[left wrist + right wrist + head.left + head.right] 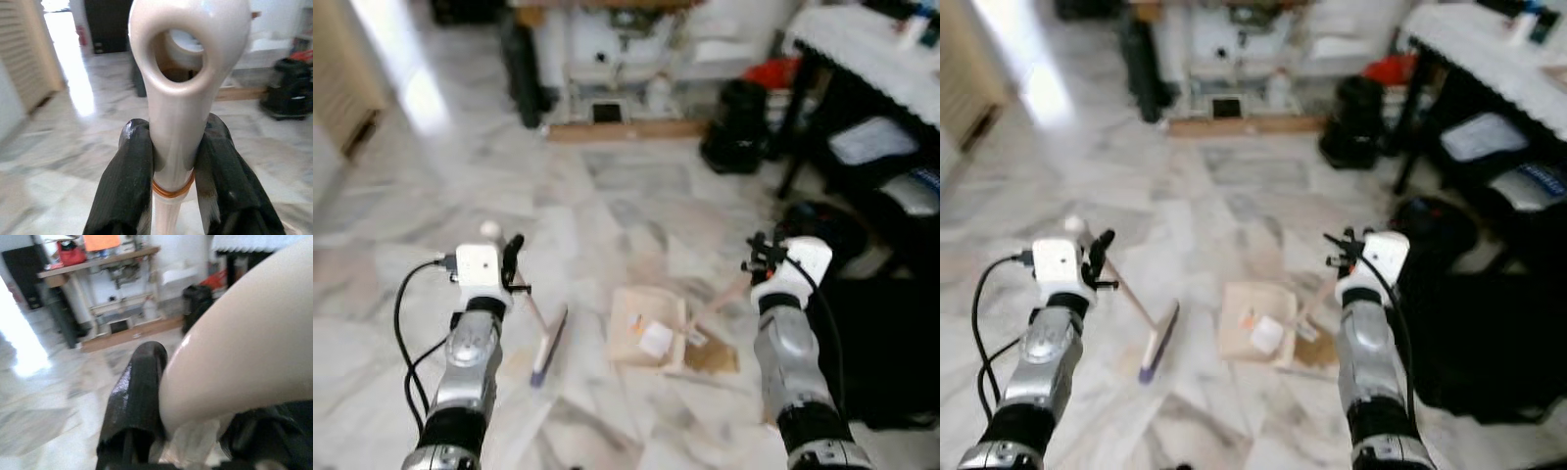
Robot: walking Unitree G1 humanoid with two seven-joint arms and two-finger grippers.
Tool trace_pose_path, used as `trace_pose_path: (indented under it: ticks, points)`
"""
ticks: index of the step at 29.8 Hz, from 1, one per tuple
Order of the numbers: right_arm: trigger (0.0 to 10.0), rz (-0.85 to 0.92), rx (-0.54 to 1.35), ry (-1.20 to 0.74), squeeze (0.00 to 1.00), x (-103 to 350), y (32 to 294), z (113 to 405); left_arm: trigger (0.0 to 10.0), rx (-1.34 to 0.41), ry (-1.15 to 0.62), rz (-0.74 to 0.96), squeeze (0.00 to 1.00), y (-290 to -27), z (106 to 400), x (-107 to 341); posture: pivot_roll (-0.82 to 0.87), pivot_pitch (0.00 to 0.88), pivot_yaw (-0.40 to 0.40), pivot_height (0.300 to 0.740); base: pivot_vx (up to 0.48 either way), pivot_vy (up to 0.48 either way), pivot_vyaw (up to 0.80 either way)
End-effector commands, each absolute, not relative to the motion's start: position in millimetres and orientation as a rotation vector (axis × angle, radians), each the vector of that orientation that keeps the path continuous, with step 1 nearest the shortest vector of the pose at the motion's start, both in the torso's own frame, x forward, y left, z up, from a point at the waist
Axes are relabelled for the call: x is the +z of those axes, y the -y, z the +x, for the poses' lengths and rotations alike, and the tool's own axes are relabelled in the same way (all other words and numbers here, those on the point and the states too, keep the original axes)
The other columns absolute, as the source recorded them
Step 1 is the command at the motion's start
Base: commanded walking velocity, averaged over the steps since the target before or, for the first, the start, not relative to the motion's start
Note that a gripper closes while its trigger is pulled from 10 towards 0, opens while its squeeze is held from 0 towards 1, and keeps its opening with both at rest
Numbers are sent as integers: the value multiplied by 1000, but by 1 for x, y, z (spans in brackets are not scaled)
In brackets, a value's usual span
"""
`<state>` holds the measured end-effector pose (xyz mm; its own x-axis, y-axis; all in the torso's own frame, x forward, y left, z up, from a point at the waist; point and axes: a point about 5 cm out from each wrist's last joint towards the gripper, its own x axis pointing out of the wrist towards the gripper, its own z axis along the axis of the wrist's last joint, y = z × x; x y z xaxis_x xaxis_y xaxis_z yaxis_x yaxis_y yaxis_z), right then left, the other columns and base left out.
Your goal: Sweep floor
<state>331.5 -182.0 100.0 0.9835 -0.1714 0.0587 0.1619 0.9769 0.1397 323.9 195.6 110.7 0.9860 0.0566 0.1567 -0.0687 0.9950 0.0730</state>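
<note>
A cream-handled broom slants down to its brush head on the marble floor. My left gripper is shut on the handle just below its looped end. A beige dustpan lies on the floor in the middle, with a white scrap inside it. Its long cream handle rises to the right, and my right gripper is shut on it. A brown patch of debris lies beside the pan's right edge.
A black-legged table with a white cloth stands at the right, with dark bags and bins under and beside it. A wooden board lies before a white workbench at the back. A louvered door is on the left.
</note>
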Motion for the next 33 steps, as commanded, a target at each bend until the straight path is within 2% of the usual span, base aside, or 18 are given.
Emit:
trace_pose_path:
  ticks: [1, 33]
  points:
    - [10000, 138, -169, 131, 0, 114, 184, 334, 10000, 51, 204, 93, 0, -192, 326, 121, -3, 0, -38, 740, 0, 0, 800]
    - [10000, 149, -141, 97, 0, 112, 177, 332, 10000, 96, 180, 114, 0, -193, 314, 113, 7, 9, -49, 740, 0, 0, 800]
